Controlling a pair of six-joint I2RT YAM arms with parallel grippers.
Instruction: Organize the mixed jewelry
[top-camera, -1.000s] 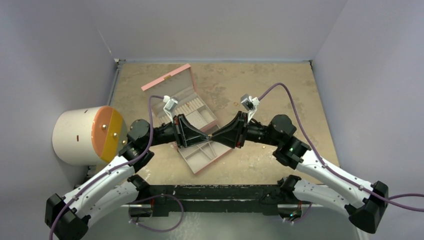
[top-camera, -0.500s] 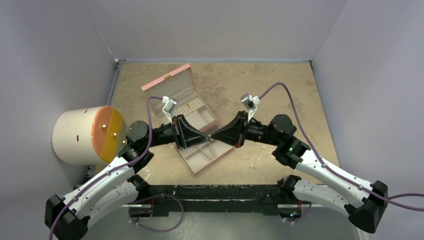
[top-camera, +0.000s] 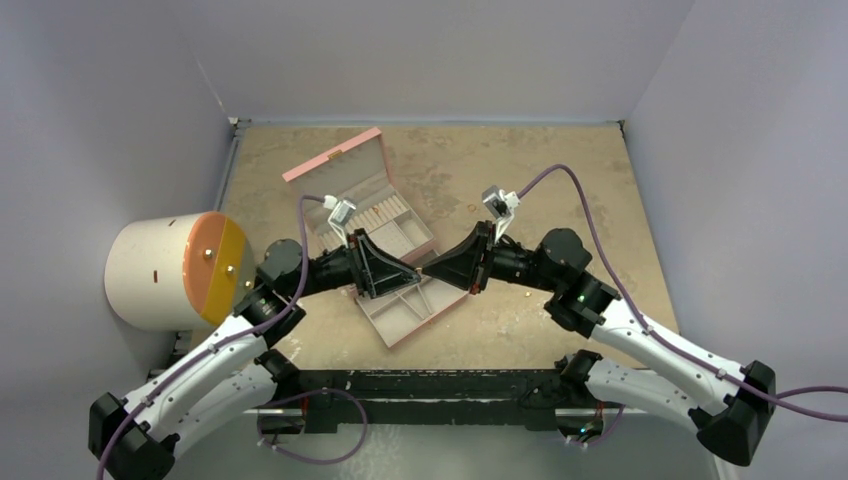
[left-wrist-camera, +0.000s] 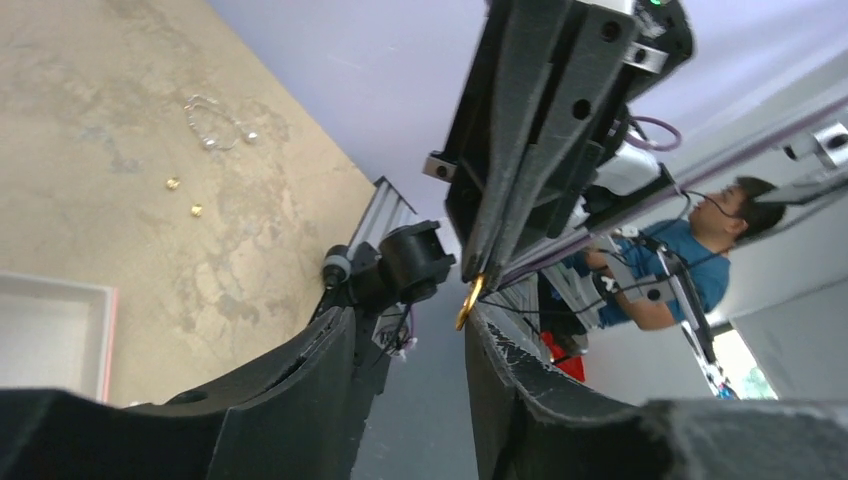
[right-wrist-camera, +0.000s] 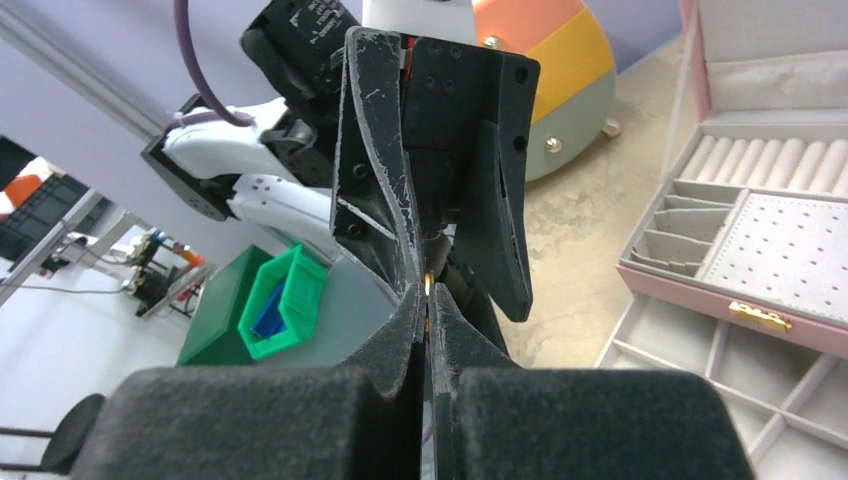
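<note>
Gold ring (left-wrist-camera: 467, 300) between right gripper (right-wrist-camera: 424, 300) tips

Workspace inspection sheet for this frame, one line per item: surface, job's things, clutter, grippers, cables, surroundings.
Surface: mottled beige tabletop, carrying an open pink compartmented jewellery box.
Job's things: small gold ring in mid-air, pinched at its edge; two tiny gold pieces and a thin beaded silver chain loose on the table.
Clutter: cream drum with orange-and-yellow end face at the table's left edge.
Grippers: left gripper open, facing the ring; right gripper shut on the ring; they meet over the box.
Cables: purple cables loop free above both wrists, no snag seen.
Surroundings: lavender walls; person in blue shirt and green bin outside the cell.
</note>
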